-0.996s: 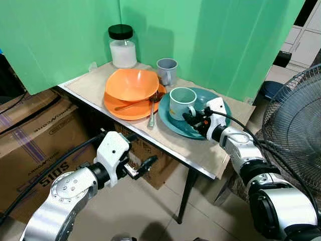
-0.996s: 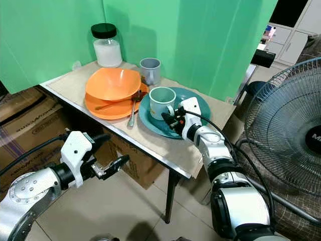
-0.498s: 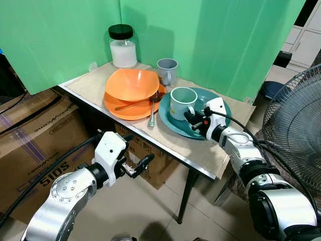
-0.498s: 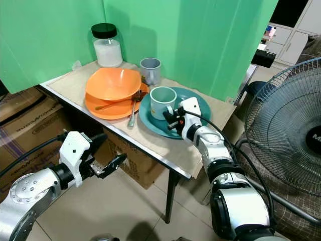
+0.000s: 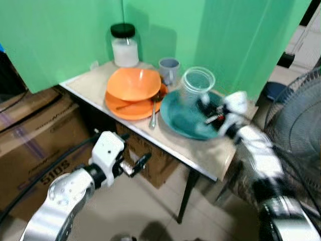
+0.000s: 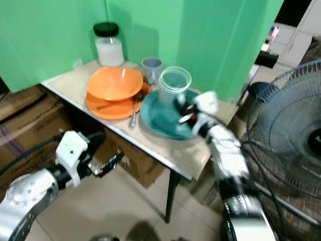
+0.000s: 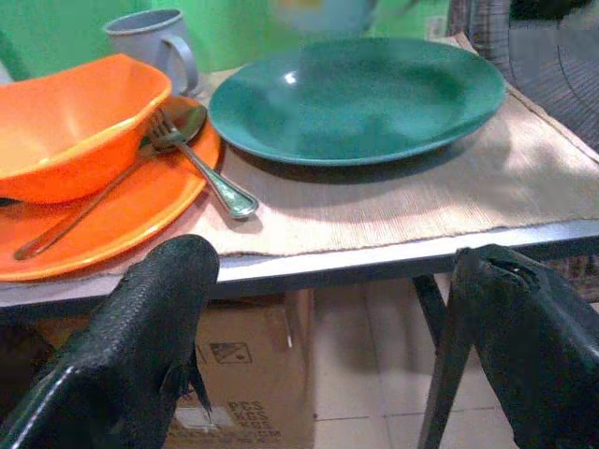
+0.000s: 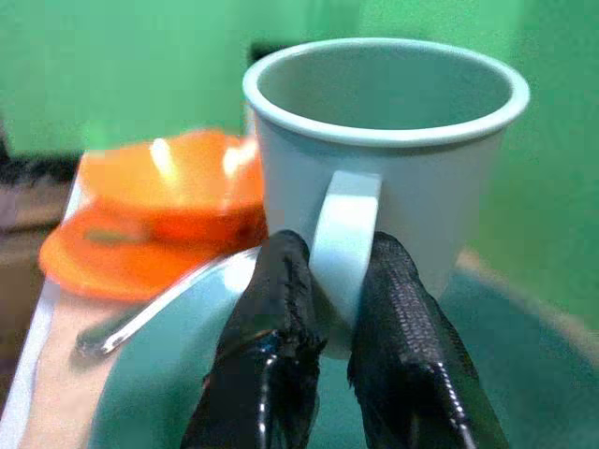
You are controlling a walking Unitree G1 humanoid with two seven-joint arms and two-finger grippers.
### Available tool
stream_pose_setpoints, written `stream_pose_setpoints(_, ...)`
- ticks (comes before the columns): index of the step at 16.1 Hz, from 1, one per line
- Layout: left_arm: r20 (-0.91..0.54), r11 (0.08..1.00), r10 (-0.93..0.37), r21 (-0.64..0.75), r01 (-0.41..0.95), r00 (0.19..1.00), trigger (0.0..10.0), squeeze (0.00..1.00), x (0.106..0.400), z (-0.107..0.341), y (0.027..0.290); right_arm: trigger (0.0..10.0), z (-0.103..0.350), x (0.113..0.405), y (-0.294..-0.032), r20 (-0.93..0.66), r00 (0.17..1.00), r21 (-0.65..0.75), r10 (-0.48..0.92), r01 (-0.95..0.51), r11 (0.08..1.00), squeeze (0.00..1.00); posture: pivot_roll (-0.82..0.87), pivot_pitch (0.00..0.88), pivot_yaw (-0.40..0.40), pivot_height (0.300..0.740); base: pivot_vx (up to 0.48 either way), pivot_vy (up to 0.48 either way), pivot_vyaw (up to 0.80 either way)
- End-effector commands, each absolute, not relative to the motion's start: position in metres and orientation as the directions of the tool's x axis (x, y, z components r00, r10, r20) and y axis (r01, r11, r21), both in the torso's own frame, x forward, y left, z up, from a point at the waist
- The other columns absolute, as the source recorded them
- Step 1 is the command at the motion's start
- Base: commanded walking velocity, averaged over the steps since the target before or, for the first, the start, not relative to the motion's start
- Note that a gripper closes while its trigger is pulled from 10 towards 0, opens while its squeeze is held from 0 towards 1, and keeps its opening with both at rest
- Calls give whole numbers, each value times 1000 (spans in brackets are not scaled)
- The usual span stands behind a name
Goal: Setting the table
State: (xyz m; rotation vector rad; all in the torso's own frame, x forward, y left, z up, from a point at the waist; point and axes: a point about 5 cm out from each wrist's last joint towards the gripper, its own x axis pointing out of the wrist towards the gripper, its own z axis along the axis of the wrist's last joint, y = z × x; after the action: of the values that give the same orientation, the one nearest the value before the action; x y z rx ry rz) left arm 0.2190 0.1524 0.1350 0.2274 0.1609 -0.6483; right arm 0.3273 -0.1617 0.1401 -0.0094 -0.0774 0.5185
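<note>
The right end effector [image 8: 323, 309] is pinching the handle of the mug [image 8: 384, 159], its two black fingers [image 8: 271, 327] clamped on either side of the loop, and is carrying the mug in the air above the teal plate [image 5: 188, 118]; the head views are blurring here, so the arm looks to be in motion. The step in hand seems to be taking the mug off the plate to give it its own place on the counter [image 5: 210, 150]. Beside the plate, on the side away from the right arm, a fork [image 5: 152, 113] is lying at its rim, and beyond that an orange bowl [image 5: 133, 83] is sitting on an orange plate [image 5: 125, 106]; behind the teal plate a grey cup [image 5: 169, 69] and a jar [image 5: 125, 45] are standing. The left end effector [image 5: 134, 165] is hovering just off the counter edge, fingers apart, idle. Next, the mug likely needs setting down upright on bare mat near the plate, clear of the fork, before the grip is released.
</note>
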Motion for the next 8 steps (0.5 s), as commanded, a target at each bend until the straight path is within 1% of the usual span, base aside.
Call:
stream_pose_setpoints(1,-195,789,-548,203,580,814,10000,0,218,140,154,10000,159,311,-160,144,870,-29,472,-473,881,0,128,0,-25,740,0,0,0)
stream_pose_setpoints(3,-156,836,-474,228,499,866,10000,0,220,144,156,10000,162,291,-156,172,883,-94,437,-427,899,0,112,0,-14,740,0,0,0)
stream_pose_setpoints(4,-105,874,-405,248,419,908,10000,0,225,148,153,10000,160,273,-152,182,895,-141,407,-386,911,0,98,0,-24,740,0,0,0)
stream_pose_setpoints(5,-95,878,-396,250,407,913,10000,0,227,148,152,10000,159,271,-152,178,903,-143,391,-370,918,0,95,0,-27,740,0,0,0)
stream_pose_setpoints(6,-76,900,-348,251,356,934,10000,0,233,149,150,10000,152,271,-154,128,939,-180,320,-295,938,0,89,0,-33,740,0,0,-800)
stream_pose_setpoints(8,-36,915,-319,248,318,947,10000,0,236,153,149,10000,160,270,-153,134,958,-55,252,-247,968,0,80,0,-60,740,0,0,-800)
